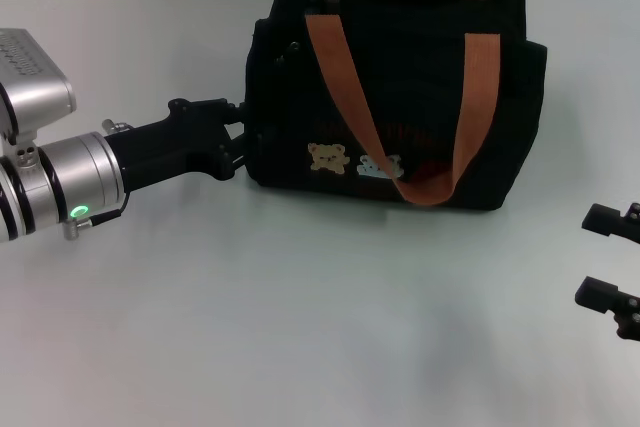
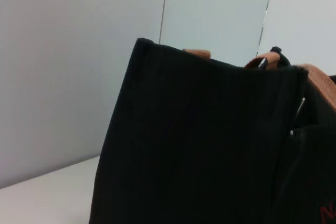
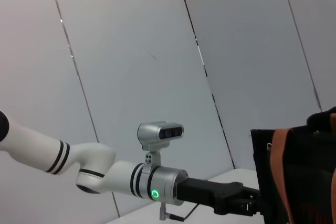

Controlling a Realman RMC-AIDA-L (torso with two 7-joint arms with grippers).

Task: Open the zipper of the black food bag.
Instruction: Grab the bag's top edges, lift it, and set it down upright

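Left end effector reaches forward, fingers unclear; right end effector rests low, jaws apart.

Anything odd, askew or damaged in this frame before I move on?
Nothing stands out. The black food bag stands upright and intact on the table, one strap draped down its front. The left pincer is at the bag's end; the right pincer is open, off to the side.
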